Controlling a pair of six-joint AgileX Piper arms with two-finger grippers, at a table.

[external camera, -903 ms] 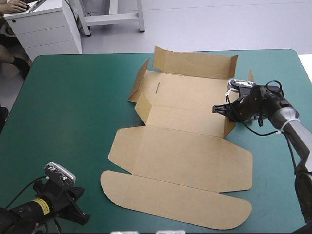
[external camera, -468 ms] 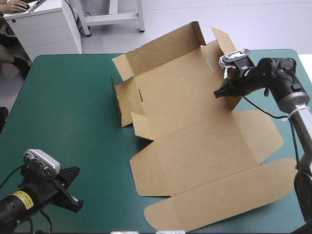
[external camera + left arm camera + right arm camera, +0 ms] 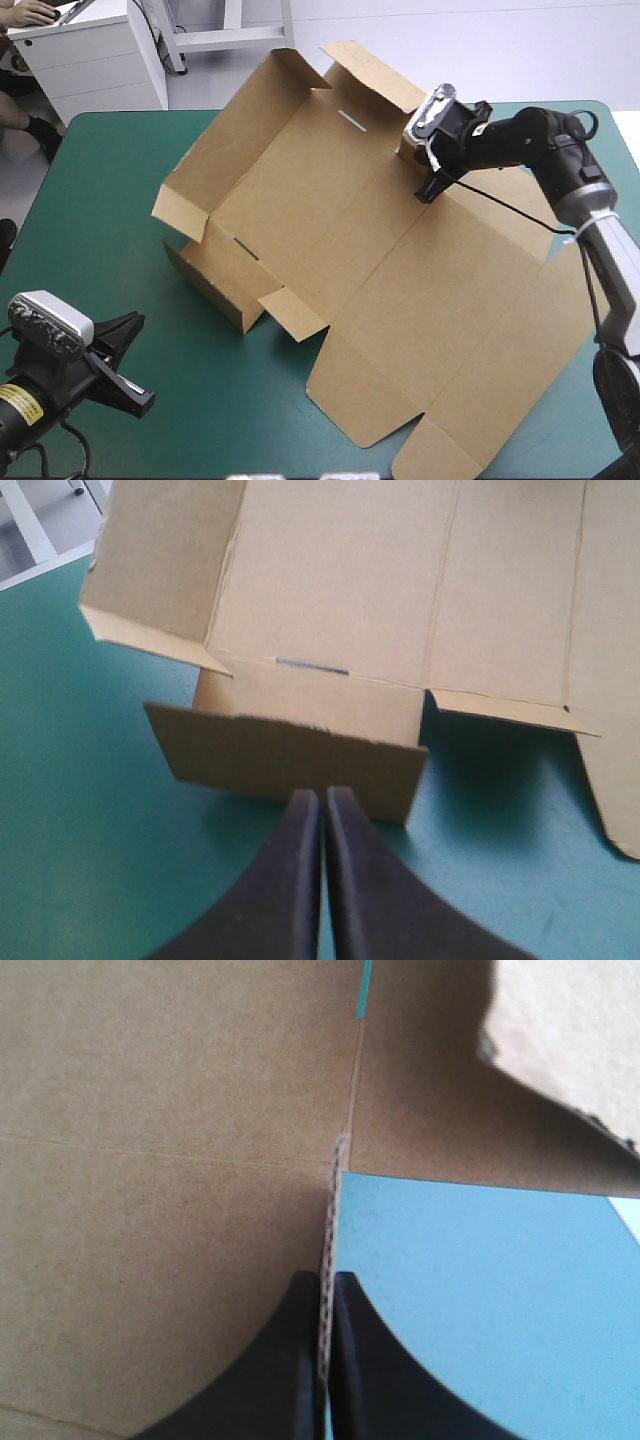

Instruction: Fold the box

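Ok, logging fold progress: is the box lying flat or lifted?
Lifted, mostly unfolded: the right hand, shut on the box at an edge, tilts its far part up; one side wall stands raised.

Right arm (image 3: 535,140) is shown black with silver-grey forearm (image 3: 602,228), left arm (image 3: 45,395) black with yellow label (image 3: 12,399). Left tool (image 3: 322,798) and right tool (image 3: 324,1282) are each formed of 2 black fins.

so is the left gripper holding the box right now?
No: in the left wrist view the left gripper is shut on nothing, and the box lies ahead of it.
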